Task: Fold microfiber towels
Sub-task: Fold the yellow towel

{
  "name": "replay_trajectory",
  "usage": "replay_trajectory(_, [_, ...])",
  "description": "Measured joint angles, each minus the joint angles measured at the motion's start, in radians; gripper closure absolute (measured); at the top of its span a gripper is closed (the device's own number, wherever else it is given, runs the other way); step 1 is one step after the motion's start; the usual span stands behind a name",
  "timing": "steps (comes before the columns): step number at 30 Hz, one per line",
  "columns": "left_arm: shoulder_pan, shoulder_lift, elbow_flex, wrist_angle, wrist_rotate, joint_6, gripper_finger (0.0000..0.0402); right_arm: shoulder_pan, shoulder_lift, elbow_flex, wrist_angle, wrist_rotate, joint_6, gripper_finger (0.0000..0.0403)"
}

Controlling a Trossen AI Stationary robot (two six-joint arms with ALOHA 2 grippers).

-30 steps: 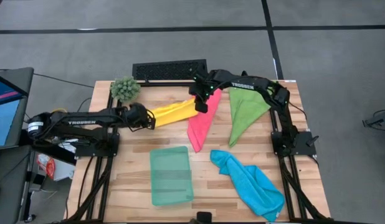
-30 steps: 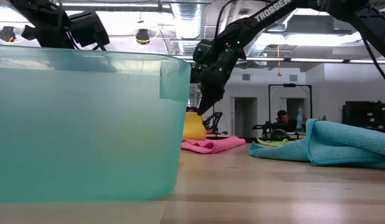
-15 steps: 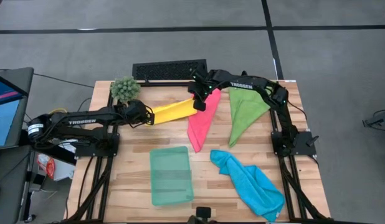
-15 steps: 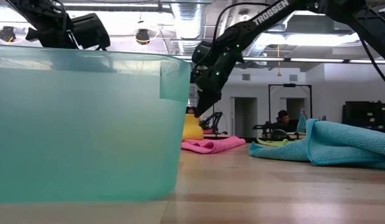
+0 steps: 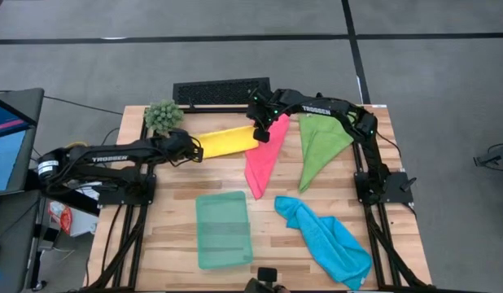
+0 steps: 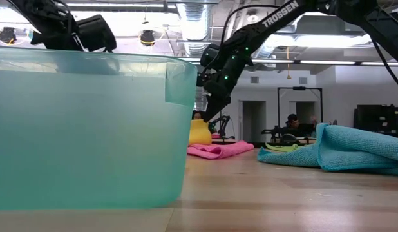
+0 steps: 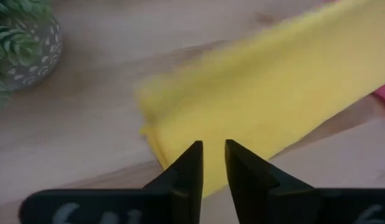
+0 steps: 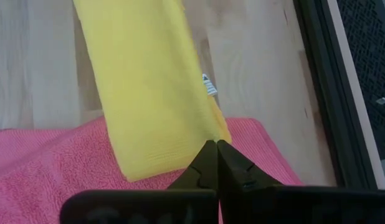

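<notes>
The yellow towel, folded into a long strip, stretches across the far middle of the table. Its right end lies over the far tip of the pink towel. My left gripper is opening over the strip's left end. My right gripper is shut on its right end. The green towel lies flat at the far right. The blue towel lies crumpled at the near right. My left gripper has the yellow towel's left end below its two parted fingers, at the strip's near edge. The fingers come slanting down from the table's left. The cloth is several layers there. My right gripper pinches the yellow towel's right end at its far corner between its shut fingertips. The fingers point down from above, as the low view shows. The end below them sags onto the pink towel.
A pale teal tray stands at the near middle and fills the left of the low view. A spiky green plant ball sits at the far left, close to my left gripper. A black grille lies along the far edge.
Both grippers have moved a little toward the far edge with the yellow towel. Its left end has swung farther, so the strip lies more nearly level across the table than before and looks wider and flatter.
</notes>
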Motion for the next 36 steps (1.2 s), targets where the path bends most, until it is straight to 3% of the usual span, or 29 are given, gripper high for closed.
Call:
replay_trajectory(6, [0.0, 0.084, 0.0, 0.042, 0.034, 0.007, 0.0297, 0.0, 0.0, 0.0, 0.026, -0.002, 0.001, 0.0382])
replay_trajectory(10, [-0.004, 0.088, 0.0, 0.073, 0.08, 0.003, 0.0288, 0.0, 0.0, 0.0, 0.051, -0.002, 0.001, 0.035])
replay_trajectory(15, [-0.022, 0.075, 0.0, 0.116, 0.046, 0.003, 0.0288, 0.0, 0.0, 0.0, 0.07, 0.002, 0.001, 0.0302])
replay_trajectory(19, [-0.024, 0.074, 0.0, 0.119, 0.045, 0.007, 0.0287, -0.006, -0.005, -0.001, 0.094, 0.088, 0.007, 0.0275])
replay_trajectory(26, [-0.048, 0.073, -0.009, 0.222, 0.011, 0.066, 0.0287, -0.036, -0.053, 0.0, 0.031, -0.21, 0.01, 0.0276])
replay_trajectory(32, [-0.053, 0.073, -0.085, 0.207, 0.016, 0.026, 0.0296, -0.005, -0.032, -0.005, -0.061, -0.219, 0.002, 0.03])
replay_trajectory(36, [-0.09, 0.073, -0.158, 0.217, 0.025, -0.041, 0.032, 0.014, -0.033, -0.066, -0.033, -0.207, 0.008, 0.0308])
